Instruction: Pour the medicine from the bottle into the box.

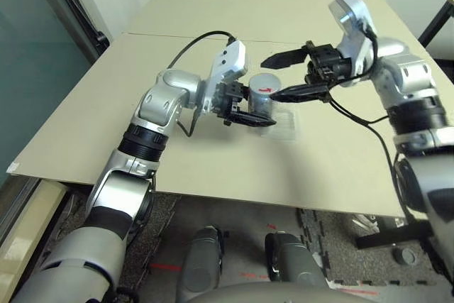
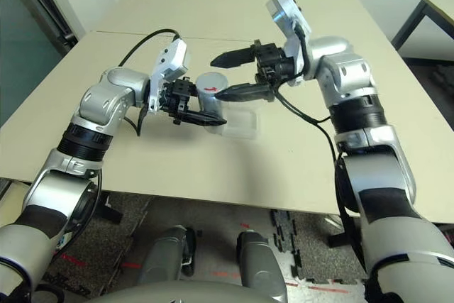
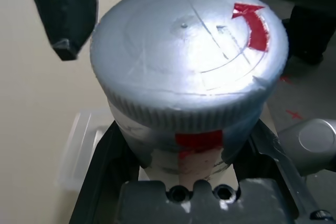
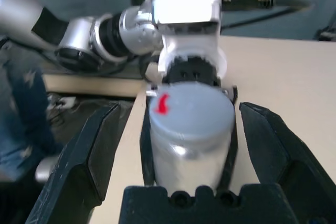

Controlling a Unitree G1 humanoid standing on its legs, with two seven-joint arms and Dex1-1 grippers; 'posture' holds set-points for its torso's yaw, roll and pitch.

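Bottle (image 1: 264, 94), cap still on, sits clenched in my left claw (image 1: 245, 109) at frame centre above the clear box (image 1: 286, 126) on the desk (image 1: 85, 118); my right claw (image 1: 289, 74) gapes around the cap, nothing poured yet.

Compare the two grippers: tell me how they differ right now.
The left gripper is shut on the bottle, clamping its body below the cap; the right gripper stands open, holding nothing. The left gripper reaches in from the robot's left, the right gripper from the opposite side, its fingers spread to either side of the bottle's cap. Both have two black fingers and face each other above the box.
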